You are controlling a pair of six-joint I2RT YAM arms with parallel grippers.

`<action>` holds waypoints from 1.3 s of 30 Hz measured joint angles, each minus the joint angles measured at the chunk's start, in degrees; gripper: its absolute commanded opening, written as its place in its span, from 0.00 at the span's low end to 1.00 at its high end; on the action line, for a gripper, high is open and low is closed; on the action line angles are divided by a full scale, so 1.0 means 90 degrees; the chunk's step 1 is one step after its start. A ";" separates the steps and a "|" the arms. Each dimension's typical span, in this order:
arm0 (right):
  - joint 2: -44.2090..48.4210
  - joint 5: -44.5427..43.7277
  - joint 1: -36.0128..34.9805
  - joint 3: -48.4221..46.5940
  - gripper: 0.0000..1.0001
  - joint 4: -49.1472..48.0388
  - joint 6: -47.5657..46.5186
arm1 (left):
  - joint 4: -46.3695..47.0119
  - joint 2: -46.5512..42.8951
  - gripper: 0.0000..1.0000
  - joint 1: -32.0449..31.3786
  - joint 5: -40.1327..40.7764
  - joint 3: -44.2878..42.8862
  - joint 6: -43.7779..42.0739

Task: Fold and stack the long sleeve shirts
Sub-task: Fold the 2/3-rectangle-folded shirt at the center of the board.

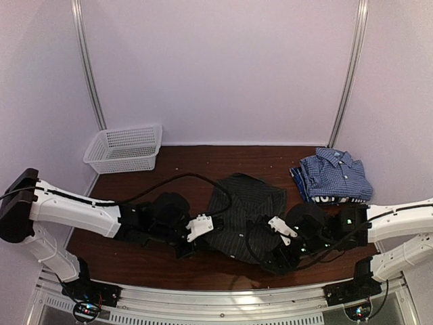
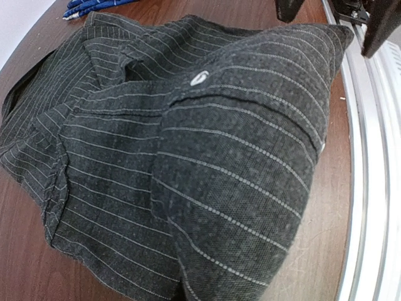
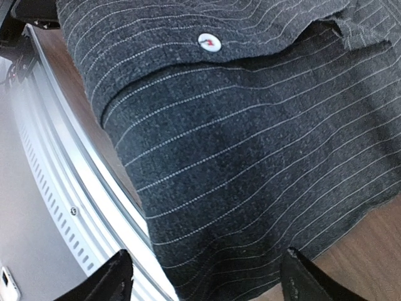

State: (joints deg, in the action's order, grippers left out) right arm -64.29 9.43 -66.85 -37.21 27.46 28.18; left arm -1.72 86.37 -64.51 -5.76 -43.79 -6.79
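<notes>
The black pinstriped shirt (image 1: 242,211) lies crumpled at the middle of the table, and a pale button (image 2: 199,78) shows on it. It fills the left wrist view (image 2: 188,157) and the right wrist view (image 3: 250,125). My left gripper (image 1: 205,230) is at its left edge. Its fingers are hidden under cloth that bulges up to the camera, so it looks shut on the shirt. My right gripper (image 3: 207,282) is at the shirt's near right edge (image 1: 272,237), fingers (image 3: 116,276) wide apart, with cloth lying ahead of them. Folded blue-white checked shirts (image 1: 335,176) are stacked at the right.
A white mesh basket (image 1: 125,147) stands at the back left corner. The metal rail (image 3: 56,175) of the table's near edge runs close beside both grippers. Cables run along the arms and arch over the black shirt.
</notes>
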 measured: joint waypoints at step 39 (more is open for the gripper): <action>-0.0852 -0.1039 -0.1853 -0.0636 0.02 0.0119 -0.0029 | -0.2171 -0.1324 0.00 0.0381 -0.1773 -0.0321 0.2106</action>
State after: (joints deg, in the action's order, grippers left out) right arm -71.96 0.08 -83.53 -42.94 28.53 27.92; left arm -21.26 74.46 -61.08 -21.71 -46.68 12.16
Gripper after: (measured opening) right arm 0.045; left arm 0.061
